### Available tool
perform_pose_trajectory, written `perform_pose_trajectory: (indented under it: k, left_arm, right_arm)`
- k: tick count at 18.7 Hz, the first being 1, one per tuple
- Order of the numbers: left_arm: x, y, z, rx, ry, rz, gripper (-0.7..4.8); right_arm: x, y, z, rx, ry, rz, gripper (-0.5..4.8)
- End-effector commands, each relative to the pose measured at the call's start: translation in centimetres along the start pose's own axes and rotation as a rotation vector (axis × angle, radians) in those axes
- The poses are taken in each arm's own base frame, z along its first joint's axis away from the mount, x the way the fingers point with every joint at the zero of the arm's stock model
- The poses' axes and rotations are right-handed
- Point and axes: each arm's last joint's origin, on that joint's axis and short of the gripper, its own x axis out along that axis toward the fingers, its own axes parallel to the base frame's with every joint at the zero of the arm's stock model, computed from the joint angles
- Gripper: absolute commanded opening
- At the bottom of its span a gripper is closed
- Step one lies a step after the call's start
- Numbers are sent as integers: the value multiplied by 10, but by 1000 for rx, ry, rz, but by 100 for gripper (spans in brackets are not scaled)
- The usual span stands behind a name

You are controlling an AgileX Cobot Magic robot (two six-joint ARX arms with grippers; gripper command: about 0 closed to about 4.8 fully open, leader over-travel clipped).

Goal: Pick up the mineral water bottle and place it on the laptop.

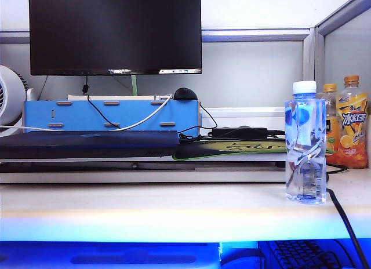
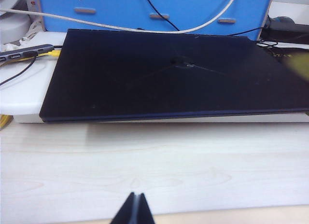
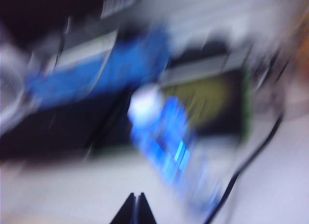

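Clear plastic and a tall, narrow build make the mineral water bottle [image 1: 305, 142] the risky part of this job: it stands upright on the pale bench [image 1: 145, 208] at the right of the exterior view, well apart from the laptop [image 1: 87, 144], which lies flat and closed on a white stand further back on the left. Just behind the bottle stand two orange juice bottles [image 1: 348, 121], and a black cable [image 1: 348, 222] trails over the bench edge beside its base

Neither arm shows in the exterior view. The left end effector [image 2: 134, 204] hovers over bare bench in front of the laptop, its fingers pressed together and empty. The right end effector [image 3: 135, 204] is likewise closed on nothing, and its wrist view is badly smeared, with the bottle only a blue-white blur ahead

Likely troubles, as I judge them:
- closed fingers reaching the bottle would push it over rather than grip it
- a wide approach could knock the juice bottles or snag the cable
- squeezing the thin wall may let it slip
- the laptop lid is smooth and dark; a bottle set down tilted could topple or slide
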Motion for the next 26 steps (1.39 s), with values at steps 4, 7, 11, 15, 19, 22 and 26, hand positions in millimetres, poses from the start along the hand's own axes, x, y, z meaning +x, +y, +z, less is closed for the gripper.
perform_pose_trajectory:
  k: [4, 7, 11, 15, 19, 22, 26]
  left_arm:
    - [0, 0, 0, 1, 4, -6, -2]
    - [0, 0, 0, 0, 4, -6, -2]
    - [0, 0, 0, 0, 4, -6, -2]
    - [0, 0, 0, 1, 4, -6, -2]
    - [0, 0, 0, 0, 4, -6, -2]
    - [0, 0, 0, 1, 4, -6, -2]
    - [0, 0, 0, 0, 5, -6, -2]
  right_arm:
    - [15, 4, 6, 187, 220, 221, 22]
    - [16, 7, 15, 210, 150, 265, 23]
    - [16, 6, 14, 137, 143, 249, 479]
    - [17, 1, 6, 12, 182, 172, 479]
    - [18, 1, 11, -145, 128, 19, 479]
    - [21, 9, 20, -330, 85, -92, 479]
    - [37, 18, 12, -475, 173, -113, 479]
